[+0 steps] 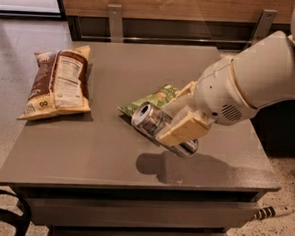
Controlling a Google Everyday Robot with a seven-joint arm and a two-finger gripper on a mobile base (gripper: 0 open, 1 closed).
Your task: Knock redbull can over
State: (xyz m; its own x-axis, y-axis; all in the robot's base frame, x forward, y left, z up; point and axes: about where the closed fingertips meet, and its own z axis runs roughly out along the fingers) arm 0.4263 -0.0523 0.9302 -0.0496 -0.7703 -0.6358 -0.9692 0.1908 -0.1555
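We are viewing a grey table bearing a brown snack bag at left and a green chip bag mid-table; the gripper is clasping the redbull can over it.

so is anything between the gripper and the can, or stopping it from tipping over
Nothing visible. The gripper is right on the can, one finger on each side, and the can is tipped far over. The green bag lies just behind the can, not between it and the gripper.
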